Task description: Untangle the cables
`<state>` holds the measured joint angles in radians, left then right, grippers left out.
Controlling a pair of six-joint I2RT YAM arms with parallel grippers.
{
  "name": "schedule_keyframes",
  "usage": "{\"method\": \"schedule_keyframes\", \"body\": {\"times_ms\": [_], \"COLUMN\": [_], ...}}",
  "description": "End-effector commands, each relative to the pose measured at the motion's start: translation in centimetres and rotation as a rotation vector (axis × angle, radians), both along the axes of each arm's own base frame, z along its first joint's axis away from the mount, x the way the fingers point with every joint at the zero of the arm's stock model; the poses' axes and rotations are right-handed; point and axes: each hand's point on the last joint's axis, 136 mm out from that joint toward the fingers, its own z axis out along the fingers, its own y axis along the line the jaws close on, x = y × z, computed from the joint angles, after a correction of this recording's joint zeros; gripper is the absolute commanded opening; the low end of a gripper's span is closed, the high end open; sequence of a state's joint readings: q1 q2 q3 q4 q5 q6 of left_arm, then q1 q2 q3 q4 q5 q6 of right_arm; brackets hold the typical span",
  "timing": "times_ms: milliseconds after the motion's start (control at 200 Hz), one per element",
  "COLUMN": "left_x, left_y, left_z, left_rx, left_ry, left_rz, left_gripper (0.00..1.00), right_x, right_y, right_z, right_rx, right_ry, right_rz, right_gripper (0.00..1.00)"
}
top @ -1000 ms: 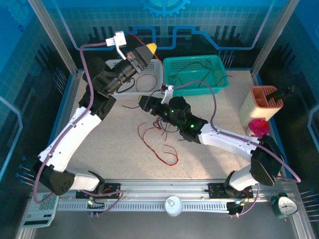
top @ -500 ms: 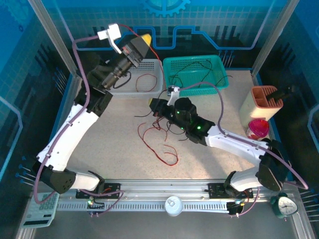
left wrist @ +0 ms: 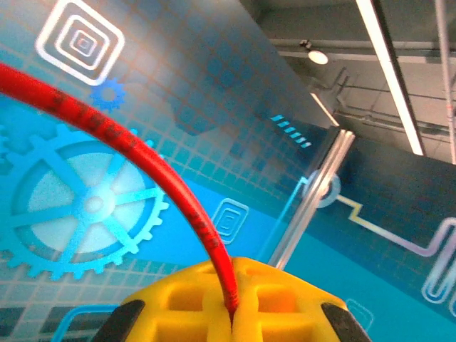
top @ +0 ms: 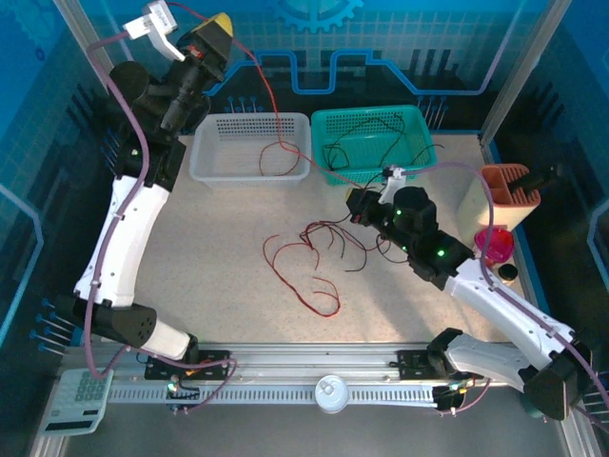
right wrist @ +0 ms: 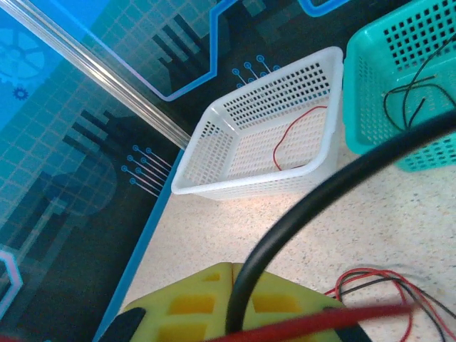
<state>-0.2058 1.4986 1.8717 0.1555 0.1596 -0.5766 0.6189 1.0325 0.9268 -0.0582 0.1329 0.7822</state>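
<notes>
My left gripper [top: 215,23] is raised high at the back left, shut on a red cable [top: 269,105]. That cable drops in a long line past the white basket [top: 217,171] toward the tangle [top: 324,238] of red and black cables on the table. In the left wrist view the red cable [left wrist: 142,153] is pinched between the yellow fingers [left wrist: 178,299] of my left gripper [left wrist: 231,313]. My right gripper [top: 356,204] is well above the table near the tangle. In the right wrist view my right gripper [right wrist: 231,288] is shut on a black cable [right wrist: 320,192], and a red cable [right wrist: 335,317] crosses just below.
A teal basket [top: 419,157] at the back holds black cables [top: 366,129]. A red cable [right wrist: 288,139] lies in the white basket [right wrist: 214,153]. Loose red loops [top: 300,281] lie mid-table. A brown holder [top: 509,195] and a pink cup [top: 493,243] stand at the right.
My left gripper has risen up and toward the back left, drawing the red cable into a long, slack curve. My right gripper has moved right with the black cable, dragging the tangle along.
</notes>
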Motion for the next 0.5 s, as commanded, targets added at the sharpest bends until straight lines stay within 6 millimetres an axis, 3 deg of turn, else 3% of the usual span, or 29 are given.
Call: {"method": "schedule_keyframes", "body": {"times_ms": [0, 190, 495], "left_x": [0.5, 3.1, 8.4], "left_y": [1.5, 3.1, 9.7], "left_z": [1.1, 0.4, -2.0], "left_rx": [0.017, 0.044, 0.034], "left_ry": [-0.037, -0.031, 0.030], "left_rz": [0.069, 0.140, 0.365], "left_gripper": [0.00, 0.00, 0.00], "right_x": [-0.9, -1.1, -2.1], "right_y": [0.1, -0.1, -3.4], "right_z": [3.5, 7.7, 8.7], "right_rx": [-0.048, -0.063, -0.095], "right_ry": [-0.070, -0.156, -0.174], "right_rz": [0.069, 0.081, -0.009], "right_gripper": [0.00, 0.00, 0.00]}}
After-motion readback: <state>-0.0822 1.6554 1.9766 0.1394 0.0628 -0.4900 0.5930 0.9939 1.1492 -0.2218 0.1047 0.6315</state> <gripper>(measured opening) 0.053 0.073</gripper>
